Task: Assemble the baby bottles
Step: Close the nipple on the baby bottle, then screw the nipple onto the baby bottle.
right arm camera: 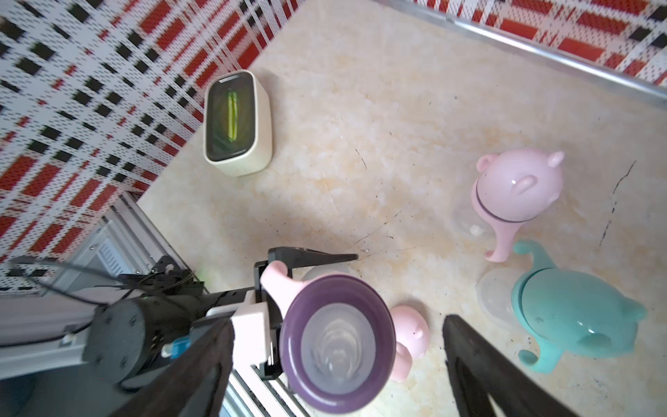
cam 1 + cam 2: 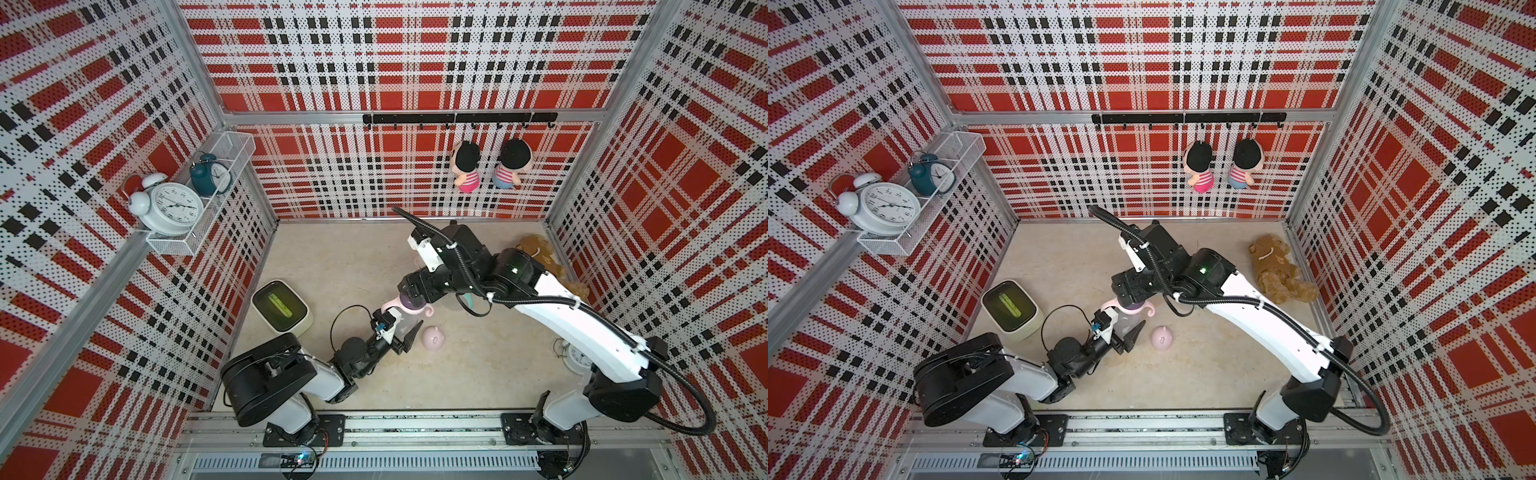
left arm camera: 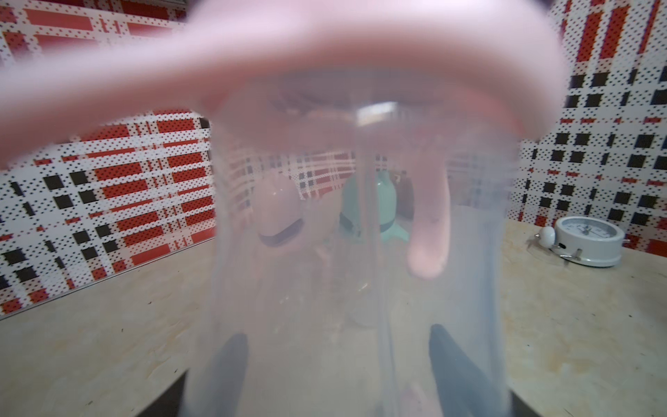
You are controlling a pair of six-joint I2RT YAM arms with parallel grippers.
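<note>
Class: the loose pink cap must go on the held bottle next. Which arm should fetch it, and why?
Probably the right. The right gripper is open and empty above the bottle, near the pink cap; the left gripper is shut on the bottle.

clear plastic, smooth and slightly cloudy, for the bottle body point(image 3: 361, 252). glossy purple plastic on its collar point(image 1: 339, 290); soft translucent rubbery look on the nipple point(image 1: 337, 343). smooth pink plastic with soft shine on the loose dome cap point(image 2: 433, 338); same finish on the teal bottle point(image 1: 574, 317). pale stone-like table top point(image 1: 361, 108), matt, with fine dark scratches. perforated printed wall panels point(image 2: 374, 62), matt. brushed bare metal on the frame rails point(image 2: 291, 118). glossy white paint on the big alarm clock point(image 2: 166, 208); brown fuzzy cloth on the plush bear point(image 2: 1279, 270).
</note>
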